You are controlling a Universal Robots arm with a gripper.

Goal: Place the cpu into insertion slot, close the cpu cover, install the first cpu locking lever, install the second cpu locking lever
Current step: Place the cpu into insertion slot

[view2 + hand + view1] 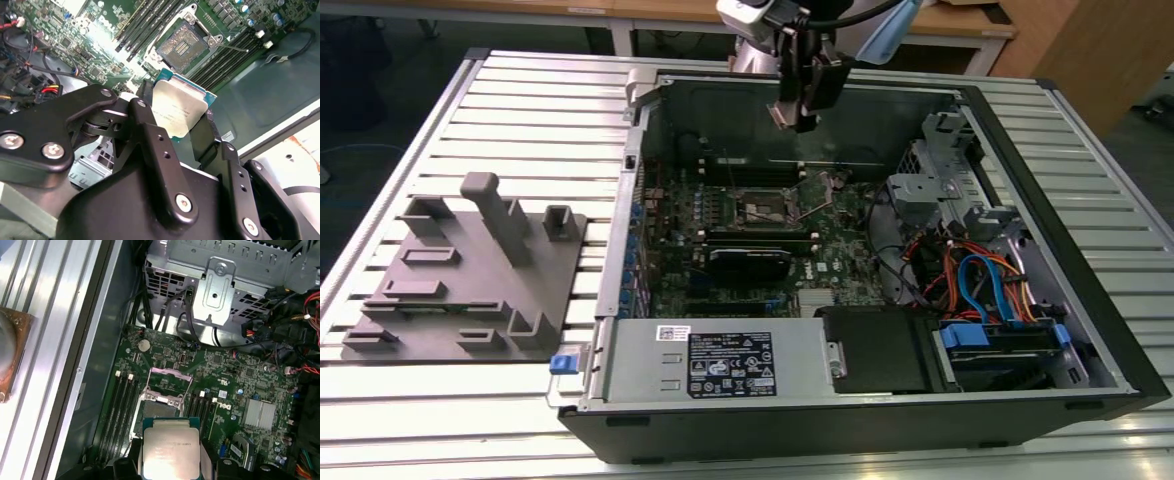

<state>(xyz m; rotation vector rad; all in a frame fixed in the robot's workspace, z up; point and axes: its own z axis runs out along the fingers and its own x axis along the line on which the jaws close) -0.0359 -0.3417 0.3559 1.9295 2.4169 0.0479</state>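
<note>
My gripper (177, 119) is shut on the cpu (176, 111), a flat square chip with a dull silver top and a green edge, held by two opposite sides between black fingers (146, 107). In the first wrist view the cpu (170, 446) hangs above the green board, just short of the insertion slot (159, 409), which it partly hides. The insertion slot (183, 44) lies bare, with a dark centre. The cpu cover (171, 379) stands swung open beside it. In the exterior view the gripper (801, 116) hovers high over the case, above the insertion slot (765, 207).
The open computer case (1067, 250) lies on a slatted metal table. A metal drive cage (945, 185) and coloured cables (981, 285) fill the exterior view's right. A power supply (714, 362) sits at the front. A grey fixture plate (460, 290) lies outside the case.
</note>
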